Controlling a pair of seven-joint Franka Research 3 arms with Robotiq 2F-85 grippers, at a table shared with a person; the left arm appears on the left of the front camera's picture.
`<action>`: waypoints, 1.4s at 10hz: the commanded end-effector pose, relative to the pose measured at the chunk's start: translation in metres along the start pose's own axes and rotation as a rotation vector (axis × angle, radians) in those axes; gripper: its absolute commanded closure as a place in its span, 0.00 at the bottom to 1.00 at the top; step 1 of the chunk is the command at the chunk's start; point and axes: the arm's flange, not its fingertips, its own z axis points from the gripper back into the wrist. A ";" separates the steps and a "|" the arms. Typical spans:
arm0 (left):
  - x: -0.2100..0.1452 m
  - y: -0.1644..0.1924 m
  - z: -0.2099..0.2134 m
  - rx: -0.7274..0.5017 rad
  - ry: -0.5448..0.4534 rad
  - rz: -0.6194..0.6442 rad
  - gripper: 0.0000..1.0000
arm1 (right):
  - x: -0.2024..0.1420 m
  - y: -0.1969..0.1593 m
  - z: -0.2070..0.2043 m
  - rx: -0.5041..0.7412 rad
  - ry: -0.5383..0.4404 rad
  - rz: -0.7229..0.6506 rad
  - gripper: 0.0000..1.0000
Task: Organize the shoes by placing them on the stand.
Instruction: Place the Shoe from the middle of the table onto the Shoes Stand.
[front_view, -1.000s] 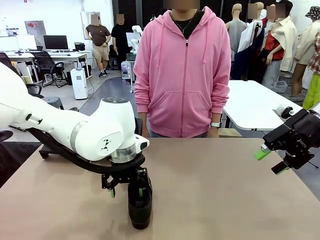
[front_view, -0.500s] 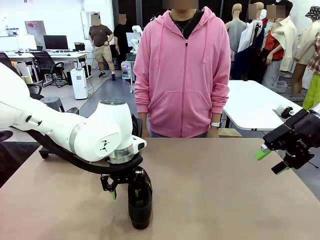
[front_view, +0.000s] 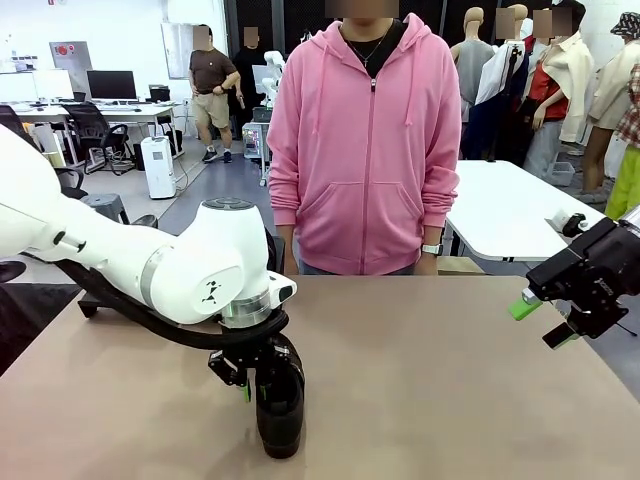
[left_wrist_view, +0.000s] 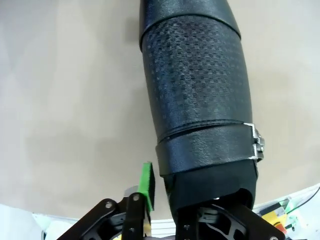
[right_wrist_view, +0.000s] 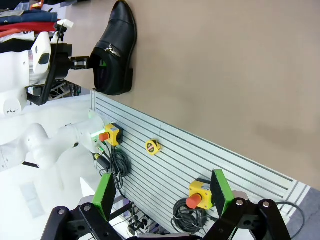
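**Left tool closing around one shoe**

One black shoe (front_view: 279, 410) lies on the worktop (front_view: 430, 380) near the left front edge. The left tool (front_view: 262, 378) sits over its heel end, one finger (left_wrist_view: 146, 186) just outside the collar, the other hidden; a firm grasp cannot be told. The right tool (front_view: 545, 318) hangs released, well right.

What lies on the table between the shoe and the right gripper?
Nothing: in the front view, bare tabletop stretches from the shoe to the right gripper.

A robotics lab in an open office: white robot arms (front_view: 150, 265) at a tabletop (front_view: 430, 380), desks with monitors (front_view: 111, 84), office chairs (front_view: 95, 128) behind, emergency-stop buttons (right_wrist_view: 199, 192) mounted on a slatted panel (right_wrist_view: 200, 155).
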 end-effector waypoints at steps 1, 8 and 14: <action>-0.003 -0.004 0.006 -0.022 -0.037 -0.041 1.00 | 0.002 0.004 0.003 0.011 0.002 -0.018 0.00; -0.057 0.025 0.100 -0.141 -0.260 -0.336 1.00 | 0.002 0.004 0.003 0.011 0.002 -0.018 0.00; -0.035 0.231 0.200 -0.193 -0.361 -0.298 1.00 | 0.002 0.004 0.003 0.011 0.002 -0.018 0.00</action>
